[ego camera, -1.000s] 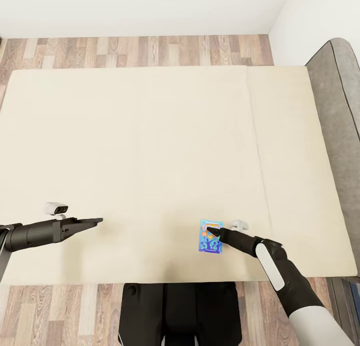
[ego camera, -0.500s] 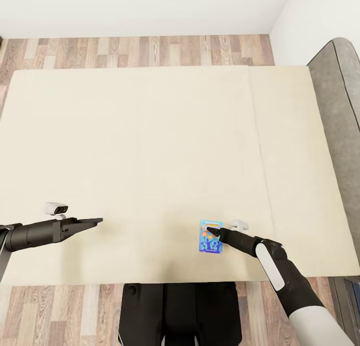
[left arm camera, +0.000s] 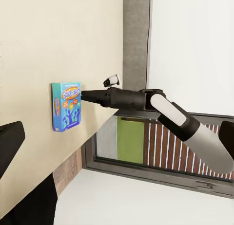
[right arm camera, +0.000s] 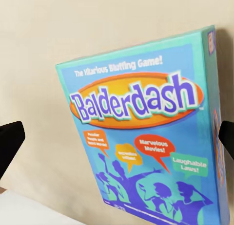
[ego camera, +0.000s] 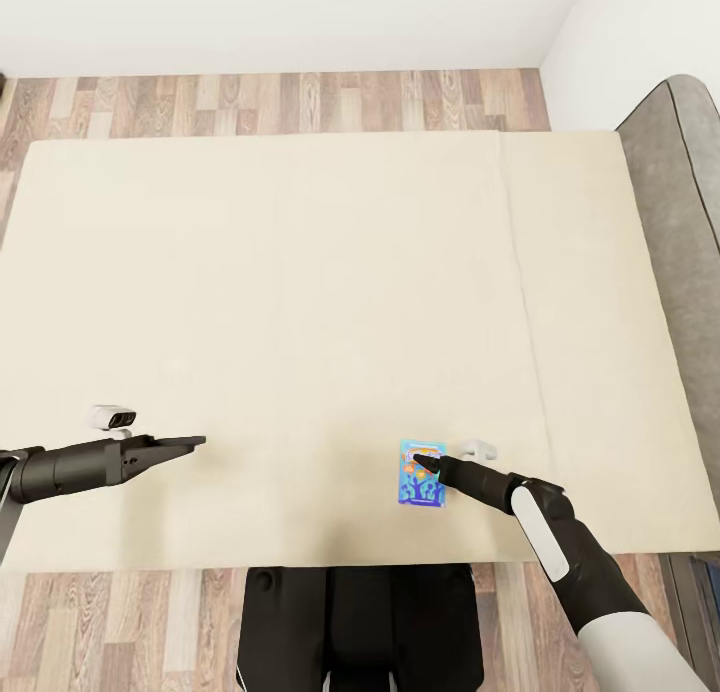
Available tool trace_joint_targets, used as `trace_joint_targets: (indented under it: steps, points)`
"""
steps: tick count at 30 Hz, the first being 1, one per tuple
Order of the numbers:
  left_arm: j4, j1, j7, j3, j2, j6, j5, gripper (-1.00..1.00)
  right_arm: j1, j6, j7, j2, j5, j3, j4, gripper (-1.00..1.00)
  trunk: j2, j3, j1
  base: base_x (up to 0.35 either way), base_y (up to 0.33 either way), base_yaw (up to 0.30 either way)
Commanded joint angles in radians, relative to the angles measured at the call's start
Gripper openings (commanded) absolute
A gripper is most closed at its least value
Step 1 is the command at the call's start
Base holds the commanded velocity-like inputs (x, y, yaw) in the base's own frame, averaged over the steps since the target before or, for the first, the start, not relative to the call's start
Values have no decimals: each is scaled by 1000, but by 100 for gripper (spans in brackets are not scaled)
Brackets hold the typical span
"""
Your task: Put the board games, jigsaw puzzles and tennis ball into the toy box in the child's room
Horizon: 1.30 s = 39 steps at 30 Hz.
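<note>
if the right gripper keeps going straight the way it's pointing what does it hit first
Most likely the board game. The right gripper hangs open right over its lid, which lies between the fingertips in the right wrist view, on the bed. How close it is stays unclear.

Bed (ego camera: 300,302): plain beige mattress in two sections, the seam running front to back toward its right side; grey headboard (ego camera: 685,222) along the right end. Wood-plank floor (ego camera: 270,102) visible beyond the far edge. One board game (ego camera: 421,472), a teal box printed "Balderdash", lies flat near the mattress's near edge.
</note>
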Motion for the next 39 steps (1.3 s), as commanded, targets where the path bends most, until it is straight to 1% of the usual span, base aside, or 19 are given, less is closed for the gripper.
trace_joint_targets:
  steps: [1, 12, 39]
  points:
    - [0, 0, -4, 0, 0, 11, -1, 100, 0, 4, 1, -1, -2, 1, -1, 100, -2, -1, 1, 0, 24, 0]
    - [0, 0, -4, 0, 0, 11, -1, 100, 0, 4, 1, -1, -2, 1, 0, 100, -2, -1, 1, 0, 69, 0]
    - [0, 0, -4, 1, 0, 11, -1, 100, 0, 4, 1, -1, -2, 1, -1, 100, -2, -1, 1, -2, 5, 0]
